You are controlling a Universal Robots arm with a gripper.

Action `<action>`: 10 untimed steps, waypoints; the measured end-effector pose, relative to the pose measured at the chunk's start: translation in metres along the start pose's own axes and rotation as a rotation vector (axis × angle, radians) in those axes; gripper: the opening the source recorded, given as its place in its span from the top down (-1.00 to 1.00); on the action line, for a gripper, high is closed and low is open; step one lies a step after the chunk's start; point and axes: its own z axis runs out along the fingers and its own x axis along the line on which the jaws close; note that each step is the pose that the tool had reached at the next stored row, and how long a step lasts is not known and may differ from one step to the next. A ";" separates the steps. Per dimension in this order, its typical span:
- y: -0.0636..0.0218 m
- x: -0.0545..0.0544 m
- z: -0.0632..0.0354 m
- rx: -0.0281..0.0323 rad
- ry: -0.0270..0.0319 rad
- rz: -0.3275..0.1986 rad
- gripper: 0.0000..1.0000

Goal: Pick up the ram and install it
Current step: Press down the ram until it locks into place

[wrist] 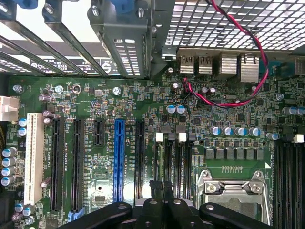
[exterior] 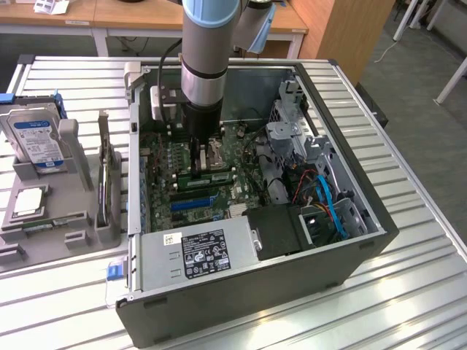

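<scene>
Ram [exterior: 208, 177] showed in the exterior view as a thin green strip lying along the memory slots [wrist: 172, 160], between the blue slot [wrist: 118, 160] and the processor socket [wrist: 233, 191], directly under the gripper [wrist: 162, 191]. Whether it sat fully home in its slot could not be told. In the wrist view the black fingers [wrist: 156, 191] were pressed together with no gap, poised just over those slots, and nothing could be made out between them.

The arm [exterior: 204, 51] came straight down into the open case [exterior: 365, 219], its wrist vertical above the motherboard [wrist: 95, 102], towards the side of the board on the exterior view's left. A red and black wire pair [wrist: 257, 62] looped across the rear ports near the grille.

The case lay on its side on a ribbed metal table [exterior: 423, 292], with the power supply [exterior: 197, 251] at its near edge and blue cables [exterior: 332, 208] to the exterior view's right. Beside it, on the exterior view's left, a grey tray [exterior: 14, 255] held a hard drive [exterior: 36, 138] standing on edge and a square processor chip [exterior: 28, 200]. Wooden desks [exterior: 131, 14] stood behind the table, over a grey floor.
</scene>
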 end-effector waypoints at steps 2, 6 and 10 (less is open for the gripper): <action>0.0000 0.000 0.0005 0.0000 -0.0002 0.000 0.80; 0.0000 0.000 0.0005 0.0001 0.0000 0.000 0.80; 0.0000 0.000 0.0006 -0.0001 0.0002 0.000 0.80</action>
